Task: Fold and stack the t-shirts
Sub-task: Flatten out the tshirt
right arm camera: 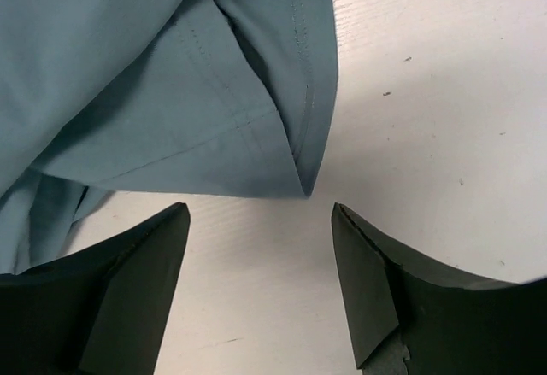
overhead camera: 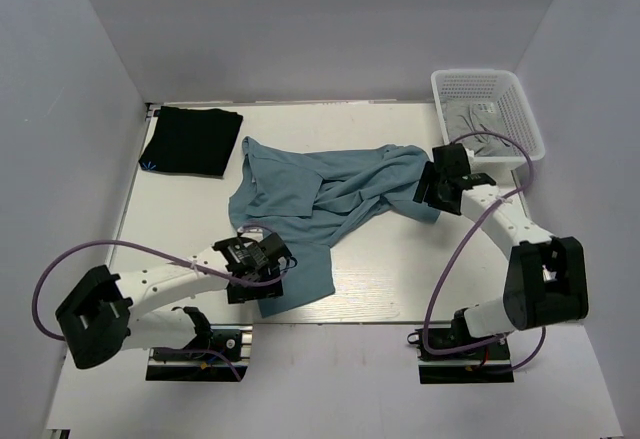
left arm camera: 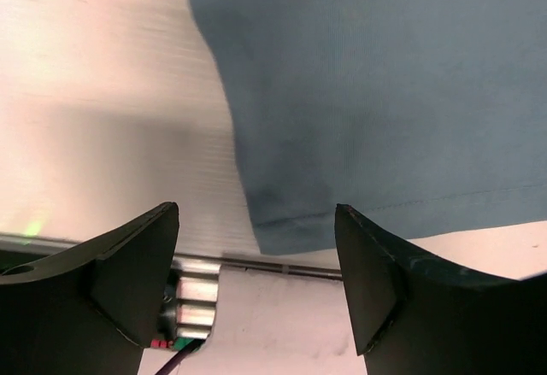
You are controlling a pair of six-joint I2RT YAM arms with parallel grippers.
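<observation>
The teal-blue t-shirt (overhead camera: 310,199) lies rumpled and spread across the middle of the table. The black t-shirt (overhead camera: 190,141) lies folded at the back left. My left gripper (overhead camera: 262,281) is open and empty over the teal shirt's near hem corner (left arm camera: 291,234), close to the table's front edge. My right gripper (overhead camera: 428,191) is open and empty just off the shirt's right sleeve end (right arm camera: 303,183), the sleeve hem lying just beyond its fingers.
A white mesh basket (overhead camera: 520,109) holding grey cloth (overhead camera: 480,124) stands at the back right, close behind my right arm. White walls enclose the table at the back and sides. The table's front edge rail (left arm camera: 282,268) shows under my left gripper.
</observation>
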